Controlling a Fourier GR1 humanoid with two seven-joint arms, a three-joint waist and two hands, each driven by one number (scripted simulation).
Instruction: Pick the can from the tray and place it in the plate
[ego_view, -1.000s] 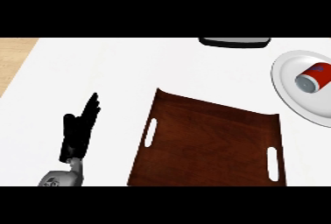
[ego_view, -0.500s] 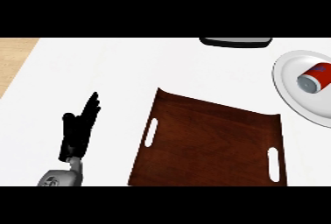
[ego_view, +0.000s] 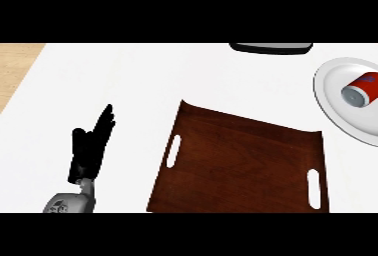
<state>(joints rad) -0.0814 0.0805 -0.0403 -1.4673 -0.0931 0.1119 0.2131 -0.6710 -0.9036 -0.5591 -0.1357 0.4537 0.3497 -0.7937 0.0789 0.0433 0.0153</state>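
A white counter (ego_view: 133, 80) carries a brown tray (ego_view: 240, 165) at centre. The can (ego_view: 359, 89) lies sideways on the plate (ego_view: 334, 107) at two o'clock. The left hand (ego_view: 90, 147) rests at eight o'clock, fingers straight, holding nothing.

A white counter top (ego_view: 111, 80) fills most of the view; along its left side a strip of pale wood-toned surface (ego_view: 15, 70) shows, widest at the upper left corner and narrowing downward; at the top edge, right of centre, lies a dark object with a grey face and rounded corners (ego_view: 270, 48), cut off by the frame so that only its lower part shows; what it is cannot be told.
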